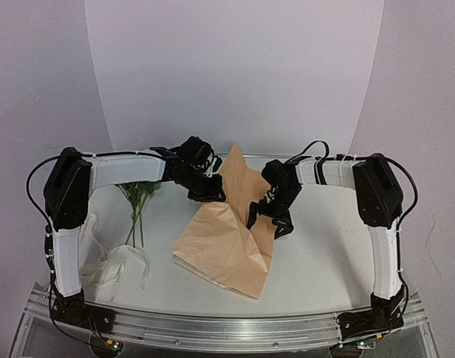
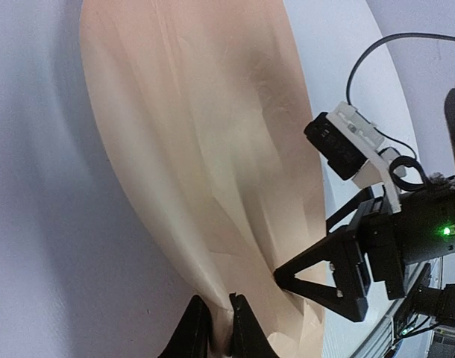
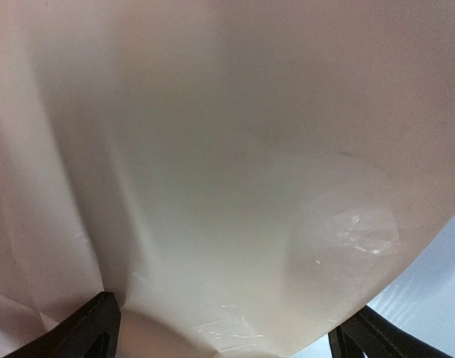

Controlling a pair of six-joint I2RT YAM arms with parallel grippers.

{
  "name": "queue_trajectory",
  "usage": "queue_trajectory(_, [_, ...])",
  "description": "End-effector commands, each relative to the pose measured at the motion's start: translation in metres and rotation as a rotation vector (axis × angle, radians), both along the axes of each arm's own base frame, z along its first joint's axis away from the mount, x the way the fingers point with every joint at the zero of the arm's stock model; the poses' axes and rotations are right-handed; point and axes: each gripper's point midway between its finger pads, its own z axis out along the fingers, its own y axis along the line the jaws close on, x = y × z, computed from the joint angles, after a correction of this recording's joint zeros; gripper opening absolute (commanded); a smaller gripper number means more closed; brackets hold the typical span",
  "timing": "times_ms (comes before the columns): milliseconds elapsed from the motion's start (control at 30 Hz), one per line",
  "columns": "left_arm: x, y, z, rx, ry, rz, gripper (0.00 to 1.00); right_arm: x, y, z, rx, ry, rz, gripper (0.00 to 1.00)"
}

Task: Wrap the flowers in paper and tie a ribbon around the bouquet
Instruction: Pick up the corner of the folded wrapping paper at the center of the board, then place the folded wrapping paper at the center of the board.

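One paper sheet (image 1: pixel 226 242), pinched by the left gripper (image 2: pixel 220 334), stands before the wide-open right gripper (image 1: pixel 268 216); one flower bunch (image 1: pixel 139 198) and one ribbon (image 1: pixel 120 268) lie leftward.

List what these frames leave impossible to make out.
- Top view: flowers run under the left arm; heads unseen.
- Top view: ribbon lettering too small to read.
- Right wrist view: paper, close and blurred, blocks everything beyond.
- Left wrist view: left gripper cut off by the bottom edge.
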Motion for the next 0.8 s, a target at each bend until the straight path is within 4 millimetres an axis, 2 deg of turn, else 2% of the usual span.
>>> queue_trajectory(0, [-0.001, 0.014, 0.053, -0.007, -0.072, 0.029, 0.09, 0.007, 0.026, 0.015, 0.057, -0.015, -0.005, 0.98])
queue_trajectory(133, [-0.003, 0.025, 0.07, 0.033, -0.072, 0.059, 0.08, 0.011, 0.03, 0.022, 0.064, -0.048, 0.005, 0.98])
queue_trajectory(300, [-0.004, 0.045, 0.092, 0.12, -0.087, 0.094, 0.09, 0.018, 0.047, 0.031, 0.114, -0.068, 0.015, 0.98])
queue_trajectory(467, [-0.012, 0.049, 0.104, 0.114, -0.071, 0.1, 0.07, 0.024, 0.057, 0.041, 0.147, -0.085, 0.021, 0.98])
queue_trajectory(600, [-0.01, 0.055, 0.115, 0.119, -0.079, 0.136, 0.14, 0.03, 0.062, 0.045, 0.165, -0.1, 0.028, 0.98])
queue_trajectory(700, [-0.012, 0.048, 0.111, 0.078, -0.073, 0.12, 0.23, 0.038, 0.073, 0.042, 0.19, -0.092, 0.023, 0.98])
queue_trajectory(767, [-0.014, 0.043, 0.097, 0.06, -0.059, 0.1, 0.27, 0.044, 0.079, 0.038, 0.2, -0.091, 0.023, 0.98])
